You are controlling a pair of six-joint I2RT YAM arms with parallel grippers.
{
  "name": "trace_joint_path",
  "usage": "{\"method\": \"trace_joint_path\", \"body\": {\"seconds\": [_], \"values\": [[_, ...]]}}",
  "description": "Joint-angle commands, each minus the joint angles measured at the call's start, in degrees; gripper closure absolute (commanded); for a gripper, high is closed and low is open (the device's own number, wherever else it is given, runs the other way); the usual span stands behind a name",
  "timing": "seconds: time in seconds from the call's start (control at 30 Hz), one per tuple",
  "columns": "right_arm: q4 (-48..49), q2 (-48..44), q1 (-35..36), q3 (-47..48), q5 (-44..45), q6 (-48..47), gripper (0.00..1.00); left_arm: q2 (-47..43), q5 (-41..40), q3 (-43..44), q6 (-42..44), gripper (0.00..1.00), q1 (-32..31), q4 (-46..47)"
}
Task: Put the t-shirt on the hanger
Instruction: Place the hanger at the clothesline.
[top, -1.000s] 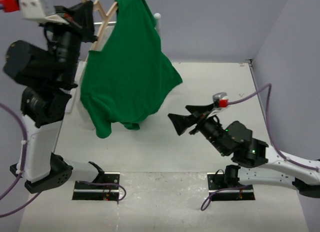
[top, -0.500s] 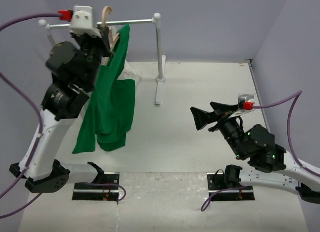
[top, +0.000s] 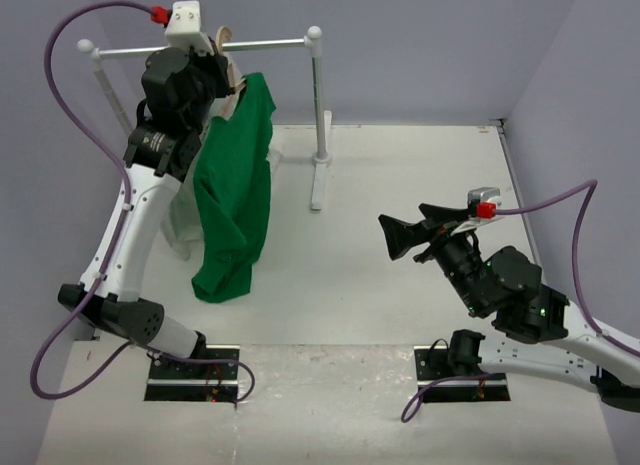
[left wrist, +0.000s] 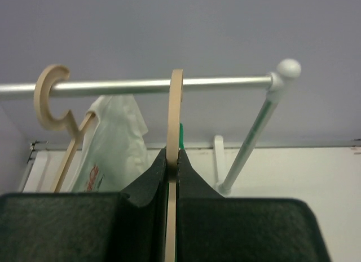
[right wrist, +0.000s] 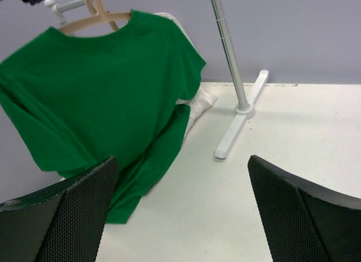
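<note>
The green t-shirt (top: 237, 175) hangs on the wooden hanger (top: 224, 37) up by the rail; its hem touches the table. It also shows in the right wrist view (right wrist: 107, 87), with the hanger (right wrist: 93, 14) through its neck. My left gripper (top: 213, 73) is shut on the hanger's hook (left wrist: 176, 104), which crosses the metal rail (left wrist: 225, 83); I cannot tell whether it rests on it. In the left wrist view my left gripper (left wrist: 172, 160) clamps the hook edge-on. My right gripper (top: 402, 235) is open and empty above the table, right of the t-shirt, and faces it (right wrist: 180, 166).
A second wooden hanger (left wrist: 53, 98) with a white t-shirt (left wrist: 110, 138) hangs on the rail to the left. The rack's white post (top: 319, 95) and foot (top: 318, 185) stand right of the green t-shirt. Purple walls close the back and sides.
My left arm has swung the hanger and green t-shirt down to the rail, and the t-shirt now hangs edge-on. My right gripper has shifted slightly right and stays open.
</note>
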Motion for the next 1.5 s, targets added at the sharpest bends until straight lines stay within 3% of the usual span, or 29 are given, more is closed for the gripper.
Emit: {"method": "trace_joint_path", "body": {"seconds": [0.0,0.27,0.47,0.6,0.77,1.23,1.47], "values": [[0.6,0.52,-1.66,1.7,-1.31,-0.58,0.01,7.67,4.42,14.73,-4.5,1.0,0.57,5.95],[0.52,-0.99,-4.95,-0.44,-4.66,1.05,0.01,8.8,0.21,15.22,-7.52,1.0,0.48,12.46],[0.52,-0.73,-6.6,-0.96,-6.49,1.3,0.01,2.12,-0.76,-6.51,-9.0,1.0,0.48,28.79],[1.43,-0.03,-7.63,-1.78,-7.4,1.22,0.01,2.33,-1.12,-12.82,-9.47,1.0,0.48,36.63],[2.15,0.47,-9.02,-2.65,-8.8,0.99,0.01,6.06,-1.06,-11.83,-7.94,1.0,0.48,40.38],[3.85,1.12,-12.17,-4.33,-11.96,0.07,0.01,17.37,-5.11,-1.49,-4.55,1.0,0.48,36.51],[4.21,0.68,-12.85,-5.01,-12.75,0.18,0.01,16.21,-5.09,-8.0,-6.14,1.0,0.48,38.19]]}}
